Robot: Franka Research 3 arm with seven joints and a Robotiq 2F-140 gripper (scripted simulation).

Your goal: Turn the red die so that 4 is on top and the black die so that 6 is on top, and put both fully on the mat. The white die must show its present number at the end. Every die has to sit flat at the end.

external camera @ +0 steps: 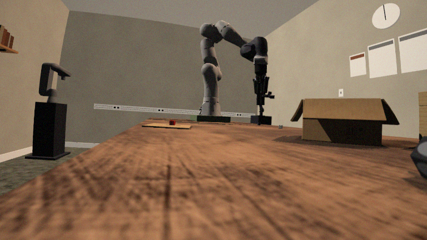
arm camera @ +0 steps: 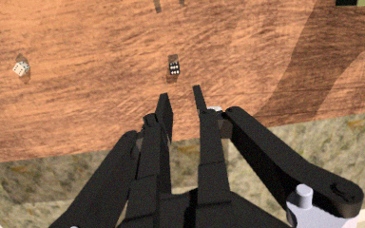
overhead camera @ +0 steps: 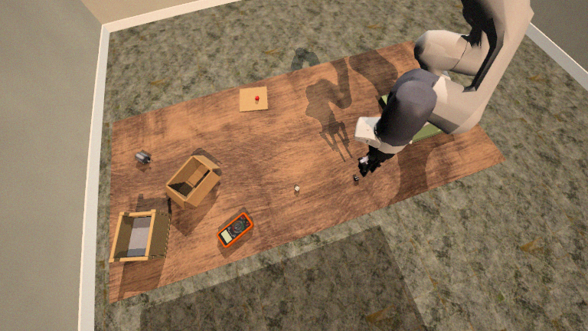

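The black die (overhead camera: 355, 177) (arm camera: 174, 67) lies flat on the wooden table near its front edge, off the mat. My gripper (overhead camera: 363, 170) (external camera: 260, 111) (arm camera: 182, 100) hangs just above and beside it, pointing down. Its fingers stand narrowly apart with nothing between them. The white die (overhead camera: 296, 188) (arm camera: 20, 68) lies on the table to the left of the black die. The red die (overhead camera: 256, 98) (external camera: 172, 122) sits on the tan mat (overhead camera: 246, 106) (external camera: 157, 126) at the far side of the table.
An open cardboard box (overhead camera: 193, 180) (external camera: 343, 121), a wooden crate (overhead camera: 136, 235), an orange multimeter (overhead camera: 234, 228) and a small grey object (overhead camera: 142, 157) stand on the table's left part. The table's front edge runs close below the gripper in the wrist view.
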